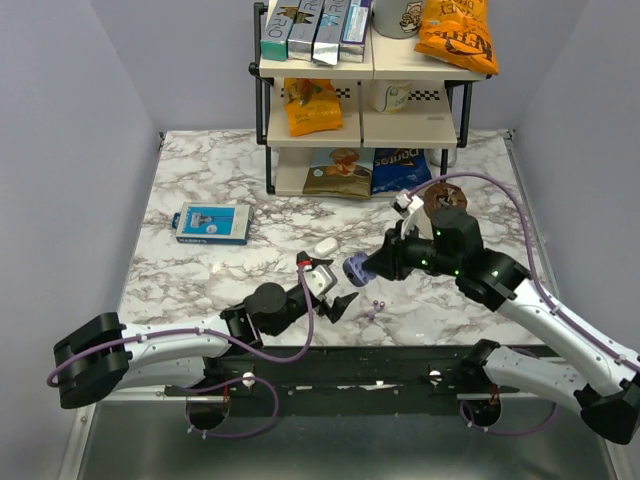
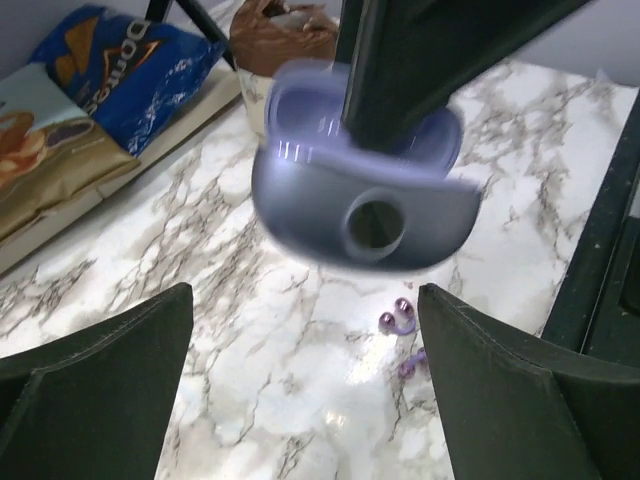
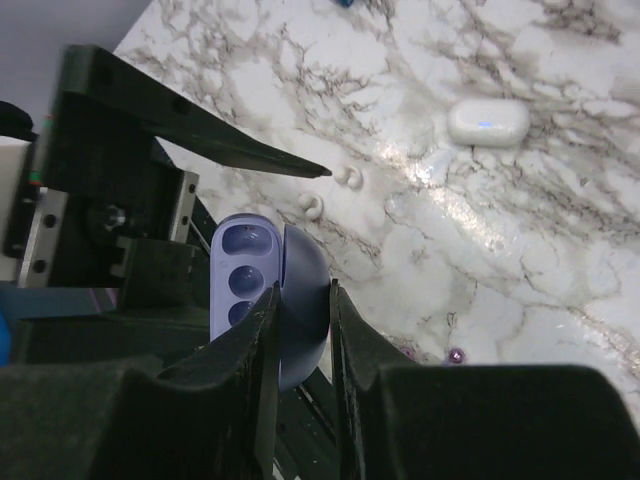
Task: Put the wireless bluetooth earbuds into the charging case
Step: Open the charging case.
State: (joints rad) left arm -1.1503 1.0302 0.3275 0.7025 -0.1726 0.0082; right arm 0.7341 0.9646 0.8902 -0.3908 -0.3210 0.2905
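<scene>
right gripper (image 3: 304, 296) pinches the open charging case (image 2: 365, 205) by its rounded shell, off the table (image 1: 200, 285); left gripper (image 2: 305, 400) spread wide in the air, well above the level of the earbuds (image 2: 398, 318) lying on it, which look tiny, light, probably slick, so pinch gently across the body.

The top view looks down from above and behind both arm bases over the whole desk (image 1: 200, 180). The wrist views look close past the left claw (image 2: 305, 310) and the right claw (image 3: 300, 295); both take in the charging case (image 2: 365, 215).
</scene>
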